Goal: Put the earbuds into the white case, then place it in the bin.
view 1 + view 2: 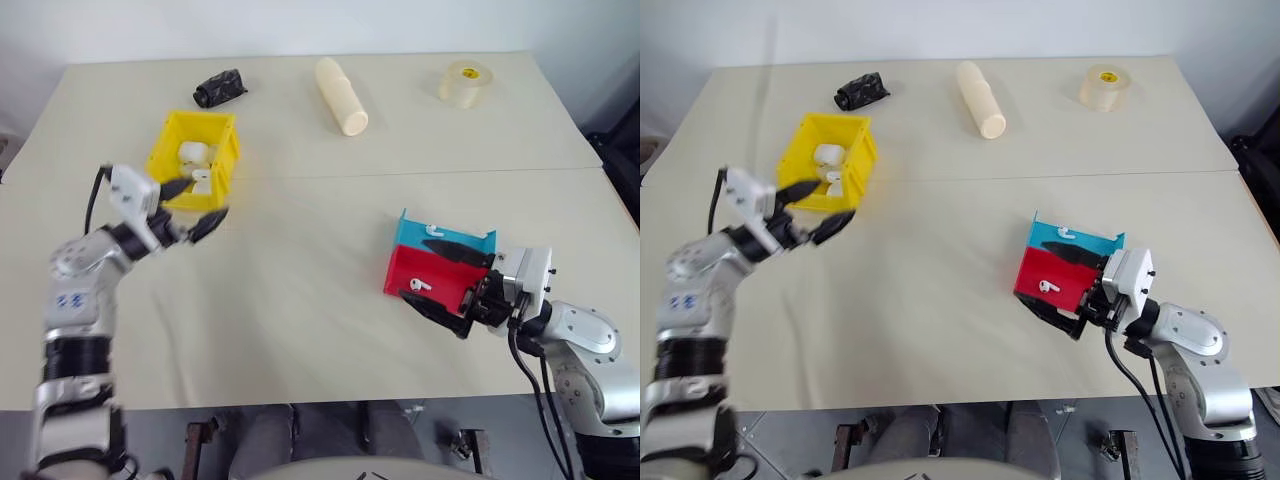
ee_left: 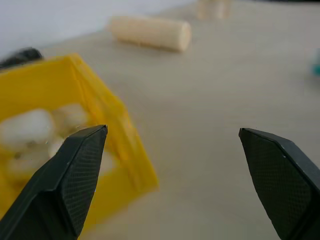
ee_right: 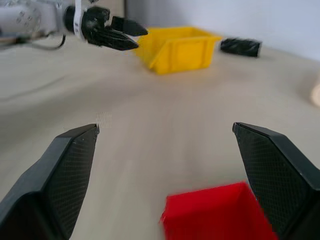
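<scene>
The yellow bin [image 1: 228, 150] stands at the left of the table. In it lies the white case [image 1: 189, 153] with other white and cream pieces beside it. My left gripper [image 1: 193, 206] hovers open and empty just in front of the bin's low front. One earbud [image 1: 432, 229] lies in the blue tray [image 1: 455, 238] and a second earbud [image 1: 420, 285] in the red tray [image 1: 412, 262]. My right gripper [image 1: 447, 280] is open, its fingers above the red tray, holding nothing.
At the back of the table lie a black crumpled object [image 1: 220, 88], a cream cylinder [image 1: 341, 95] and a roll of tape [image 1: 465, 82]. Bare tabletop stretches between the bin and the two trays.
</scene>
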Available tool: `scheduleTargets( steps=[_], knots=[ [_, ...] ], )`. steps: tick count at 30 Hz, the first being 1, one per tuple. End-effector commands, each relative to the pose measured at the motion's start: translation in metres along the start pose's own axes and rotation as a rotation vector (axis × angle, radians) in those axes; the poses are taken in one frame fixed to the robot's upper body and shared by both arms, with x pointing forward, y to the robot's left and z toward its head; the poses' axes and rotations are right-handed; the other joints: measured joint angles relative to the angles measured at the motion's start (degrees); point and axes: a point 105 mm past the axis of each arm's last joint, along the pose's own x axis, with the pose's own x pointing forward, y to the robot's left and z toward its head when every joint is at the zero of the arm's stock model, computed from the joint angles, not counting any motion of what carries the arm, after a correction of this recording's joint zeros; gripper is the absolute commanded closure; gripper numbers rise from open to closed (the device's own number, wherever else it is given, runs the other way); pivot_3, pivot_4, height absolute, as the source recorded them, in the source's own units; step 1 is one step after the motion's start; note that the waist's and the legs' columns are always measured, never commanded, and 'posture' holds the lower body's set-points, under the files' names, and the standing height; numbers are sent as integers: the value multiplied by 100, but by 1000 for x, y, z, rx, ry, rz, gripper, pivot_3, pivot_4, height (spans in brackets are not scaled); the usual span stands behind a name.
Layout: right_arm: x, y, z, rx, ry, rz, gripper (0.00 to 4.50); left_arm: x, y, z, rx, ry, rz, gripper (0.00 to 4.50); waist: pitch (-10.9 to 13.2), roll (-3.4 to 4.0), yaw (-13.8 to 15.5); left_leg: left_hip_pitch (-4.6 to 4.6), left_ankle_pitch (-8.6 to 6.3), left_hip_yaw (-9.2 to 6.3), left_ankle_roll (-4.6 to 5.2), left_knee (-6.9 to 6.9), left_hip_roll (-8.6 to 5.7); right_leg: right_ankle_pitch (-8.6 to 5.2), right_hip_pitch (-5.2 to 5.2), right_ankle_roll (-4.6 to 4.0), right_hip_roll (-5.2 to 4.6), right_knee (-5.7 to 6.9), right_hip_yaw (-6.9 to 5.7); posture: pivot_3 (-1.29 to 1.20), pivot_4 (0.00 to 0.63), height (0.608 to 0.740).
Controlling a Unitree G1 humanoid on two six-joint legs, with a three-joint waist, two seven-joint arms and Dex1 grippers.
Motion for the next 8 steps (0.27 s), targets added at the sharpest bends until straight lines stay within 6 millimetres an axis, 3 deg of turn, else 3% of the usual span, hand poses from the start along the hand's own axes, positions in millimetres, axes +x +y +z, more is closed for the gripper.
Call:
scheduleTargets(
  steps=[1, 8],
  knots=[
    [-12, -11, 6, -26, 0, -2, 0, -16, -22, 13, 111, -15, -135, 13, 1, 0, 25, 0, 0, -1, 0, 1, 0, 0, 1, 0, -2, -16, 0, 0, 150, 740],
    [-35, -28, -4, -60, 82, -34, 0, -13, -33, 14, 167, -25, -110, 13, 1, 0, 172, 1, -1, -8, 3, 9, -11, 0, 10, -1, -12, -18, -3, 0, 150, 740]
  ],
)
